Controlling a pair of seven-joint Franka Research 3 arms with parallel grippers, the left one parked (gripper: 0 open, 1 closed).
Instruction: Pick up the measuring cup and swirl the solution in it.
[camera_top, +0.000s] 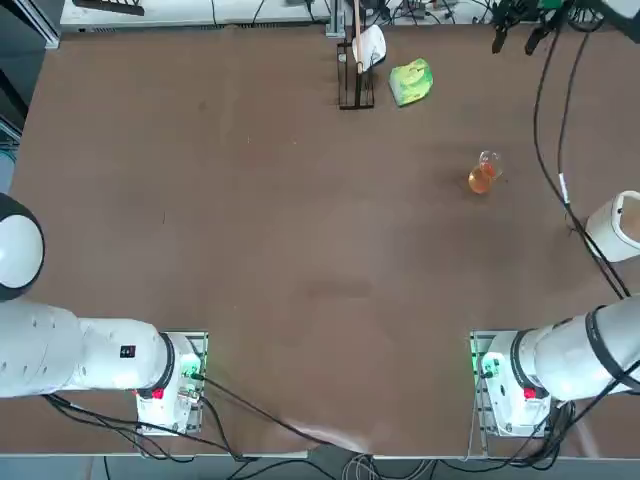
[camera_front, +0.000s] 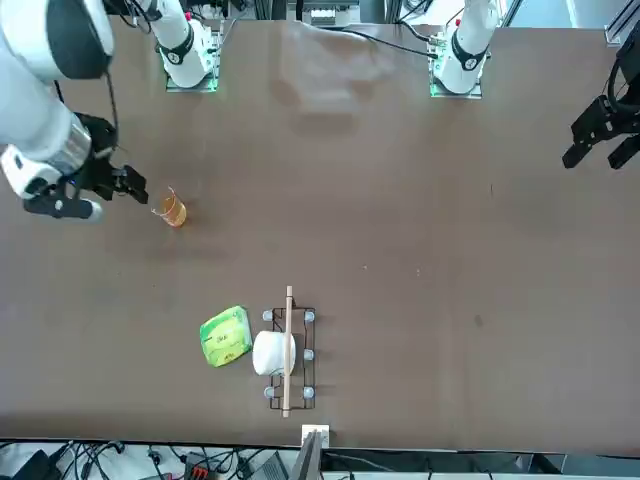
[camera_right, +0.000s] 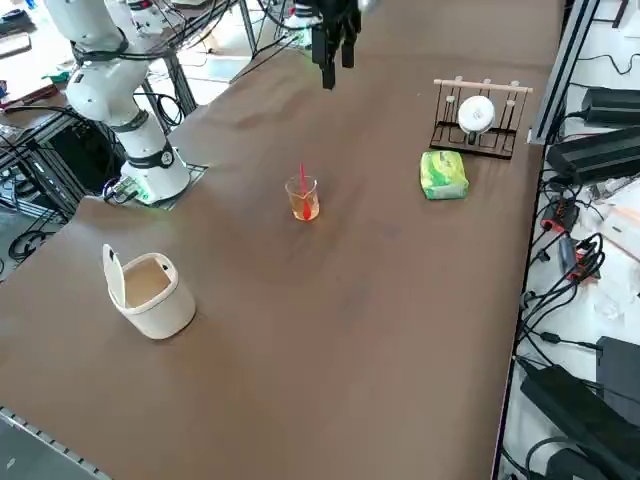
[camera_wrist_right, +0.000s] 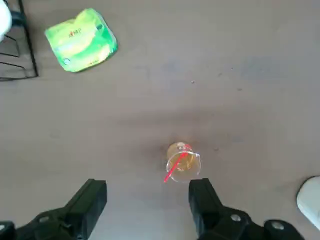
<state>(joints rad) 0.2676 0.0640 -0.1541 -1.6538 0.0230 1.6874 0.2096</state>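
On the brown tabletop (camera_top: 300, 250), toward its far right part in the overhead view, the measuring cup (camera_top: 483, 176) is shown standing upright and alone, with the orange solution (camera_right: 305, 209) in its rounded base and a thin red stick (camera_right: 302, 180) rising from its neck. The right gripper (camera_wrist_right: 147, 200) is seen raised above the tabletop just beside the cup, its fingers (camera_wrist_right: 202, 197) spread wide with nothing held between them; in the wrist view the cup lies a little ahead of the fingertips and nearer one finger than the other. The step in hand is judged to be the approach before the grasp. For the next move, the fingers would need to be centred on the cup, lowered around its body, and closed gently, so that the vessel is not tipped. A white container (camera_right: 150, 290), a green packet (camera_top: 412, 81) and a small rack (camera_top: 355, 75) are left well apart from the cup.
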